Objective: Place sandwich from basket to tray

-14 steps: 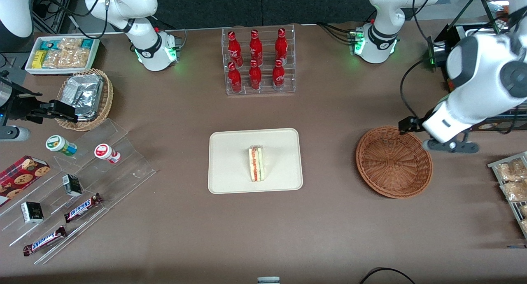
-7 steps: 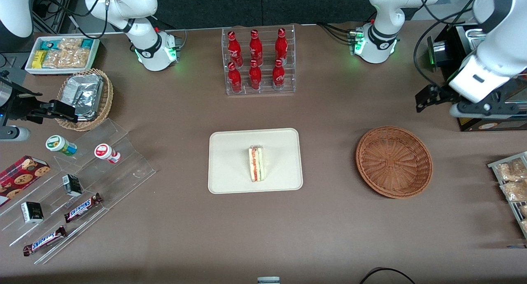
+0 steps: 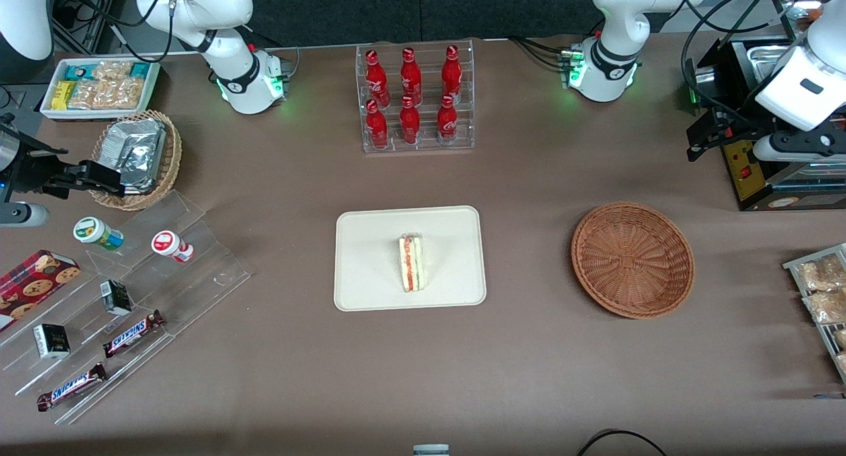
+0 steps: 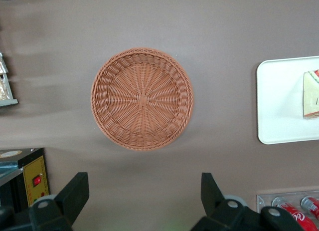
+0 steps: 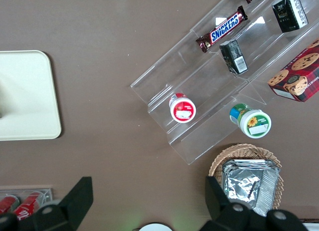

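Observation:
The sandwich (image 3: 412,264) (image 4: 311,94) lies on the cream tray (image 3: 370,244) (image 4: 279,106) in the middle of the table. The reddish-brown wicker basket (image 3: 632,259) (image 4: 142,99) stands beside the tray, toward the working arm's end, with nothing in it. My gripper (image 3: 796,149) (image 4: 144,191) hangs high above the table, farther from the front camera than the basket and apart from it. It is open, and only bare tabletop shows between its fingers.
A clear rack of red bottles (image 3: 415,99) stands farther from the front camera than the tray. A black machine (image 3: 760,172) sits toward the working arm's end from my gripper. A rack of snack bags (image 3: 823,297) lies at the working arm's table edge. Acrylic shelves (image 3: 132,297) are toward the parked arm's end.
My gripper has moved from beside the basket's rim away from the front camera and toward the working arm's end. The sandwich, tray and basket have stayed put.

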